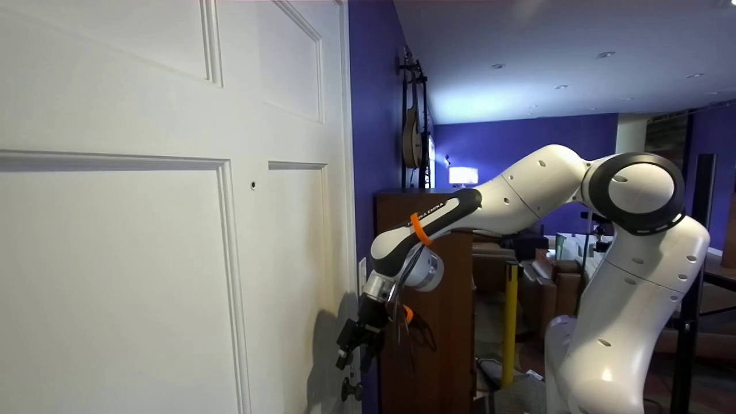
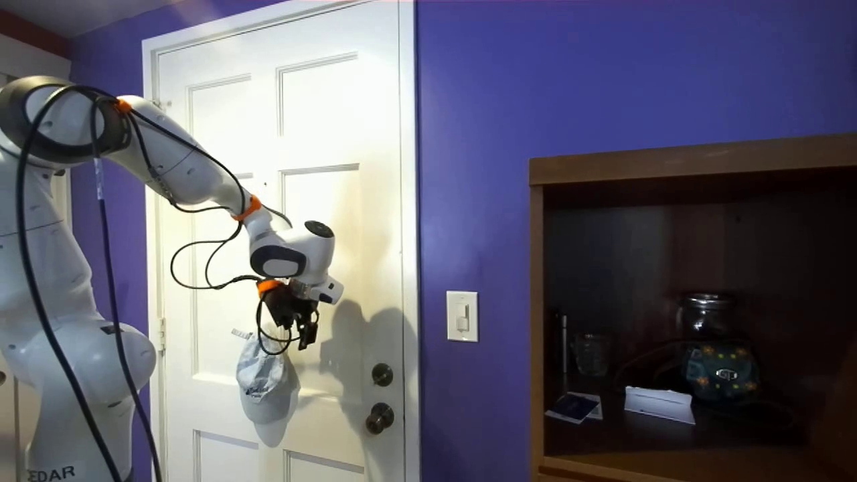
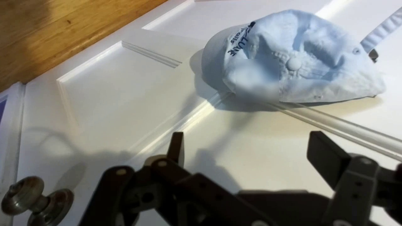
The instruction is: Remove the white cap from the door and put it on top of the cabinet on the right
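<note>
- Gripper (image 3: 246,141) closest in wrist view: fingers (image 3: 326,153) spread, holding nothing. Step looks pre-grasp.
- Left in an exterior view, white cap (image 2: 264,375) hangs against door (image 2: 355,221); next: approach, pinch fabric.
- Doorknob (image 2: 379,418) juts near door edge, snag risk.
- Purple wall (image 2: 482,201): probably swing room.
- Far right, cabinet (image 2: 689,159) top: higher than cap, lift needed.

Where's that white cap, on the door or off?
On. An exterior view shows the cap hanging against the door; the wrist view, the open hand apart from it.

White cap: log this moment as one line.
white cap: hanging on door | fingers: open, not gripping it | cabinet: placement not yet done
</note>
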